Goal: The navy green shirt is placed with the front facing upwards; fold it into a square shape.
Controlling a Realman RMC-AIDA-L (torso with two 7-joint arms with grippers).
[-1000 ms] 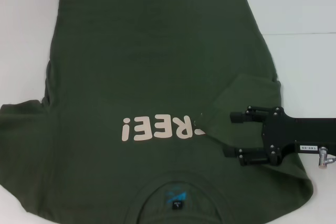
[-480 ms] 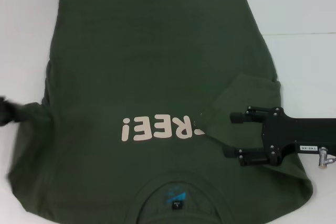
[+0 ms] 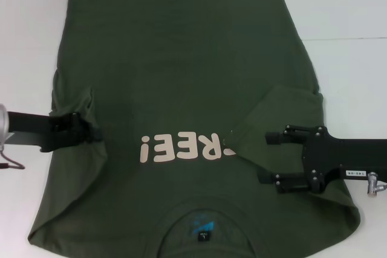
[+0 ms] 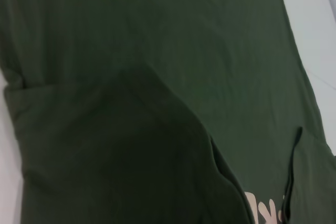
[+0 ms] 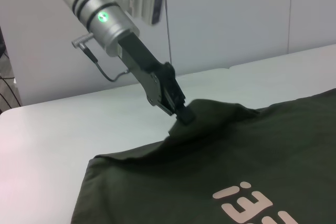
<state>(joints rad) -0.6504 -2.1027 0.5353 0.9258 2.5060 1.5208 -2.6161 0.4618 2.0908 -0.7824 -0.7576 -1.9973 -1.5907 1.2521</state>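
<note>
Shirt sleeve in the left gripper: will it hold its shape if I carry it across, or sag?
Probably sag: the navy green shirt already drapes from the left gripper in soft folds. It looks light. The right gripper sits over the other folded sleeve.

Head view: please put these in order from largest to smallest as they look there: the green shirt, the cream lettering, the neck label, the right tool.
1. The green shirt, by far the largest.
2. The right tool.
3. The cream lettering.
4. The neck label, smallest.
</note>
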